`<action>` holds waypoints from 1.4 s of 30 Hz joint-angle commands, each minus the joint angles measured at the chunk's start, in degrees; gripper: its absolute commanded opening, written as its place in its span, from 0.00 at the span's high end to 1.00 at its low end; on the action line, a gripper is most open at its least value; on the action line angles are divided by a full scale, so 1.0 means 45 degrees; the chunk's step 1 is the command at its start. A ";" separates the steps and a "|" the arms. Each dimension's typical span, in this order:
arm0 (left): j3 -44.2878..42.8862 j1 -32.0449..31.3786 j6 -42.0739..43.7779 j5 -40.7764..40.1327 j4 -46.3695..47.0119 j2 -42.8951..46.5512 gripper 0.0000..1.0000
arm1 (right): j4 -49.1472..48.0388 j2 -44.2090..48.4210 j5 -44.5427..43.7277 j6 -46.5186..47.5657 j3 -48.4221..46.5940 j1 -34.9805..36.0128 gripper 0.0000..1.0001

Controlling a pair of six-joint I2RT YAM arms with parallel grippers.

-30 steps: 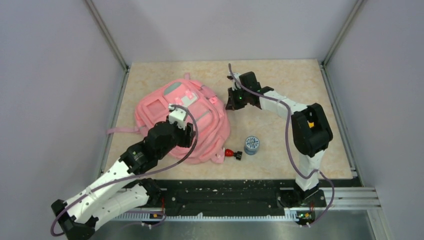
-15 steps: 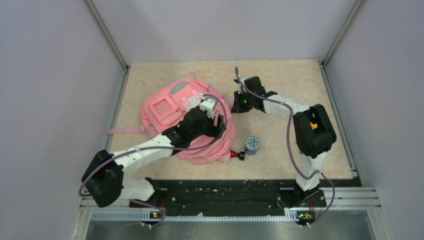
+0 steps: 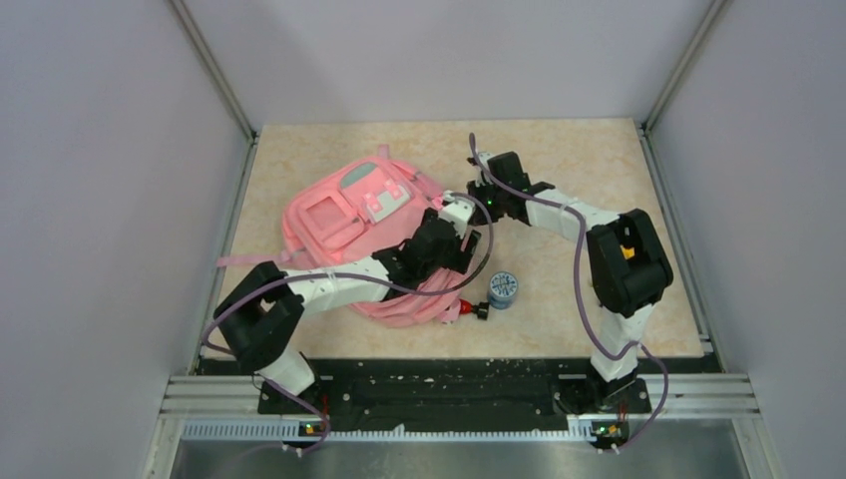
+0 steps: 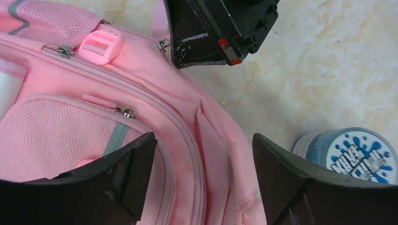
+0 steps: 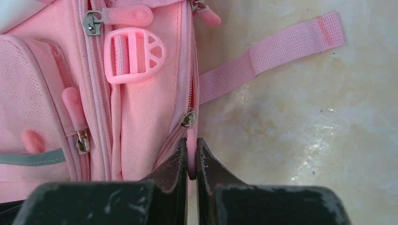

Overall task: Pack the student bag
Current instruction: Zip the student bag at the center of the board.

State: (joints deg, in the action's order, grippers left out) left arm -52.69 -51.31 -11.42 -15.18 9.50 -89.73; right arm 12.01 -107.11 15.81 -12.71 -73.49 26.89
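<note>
Student bag (image 4: 61, 136) directly beneath left claw (image 4: 204, 159)

The left arm (image 3: 334, 286) covers part of the pink bag (image 3: 321, 215). The little red thing (image 3: 460, 305) is too small to name.

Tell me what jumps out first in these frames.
The big soft pink fabric backpack sprawled over the left half of the table dominates. At its right edge the right gripper is pinched shut on a pink zipper pull. The left gripper hangs open over the bag's near corner, beside a small round tub with a blue-and-white splash lid.
</note>
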 commanded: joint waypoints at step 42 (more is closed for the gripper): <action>-0.6573 -0.1293 0.5290 -0.4484 -0.9630 0.8319 1.00 | 0.1334 0.1832 0.0365 0.0009 -0.0639 -0.0232 1.00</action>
State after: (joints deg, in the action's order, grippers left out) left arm -72.55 -57.10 6.81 -29.50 -38.28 -60.27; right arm 17.98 -95.09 28.56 -13.32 -75.61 28.84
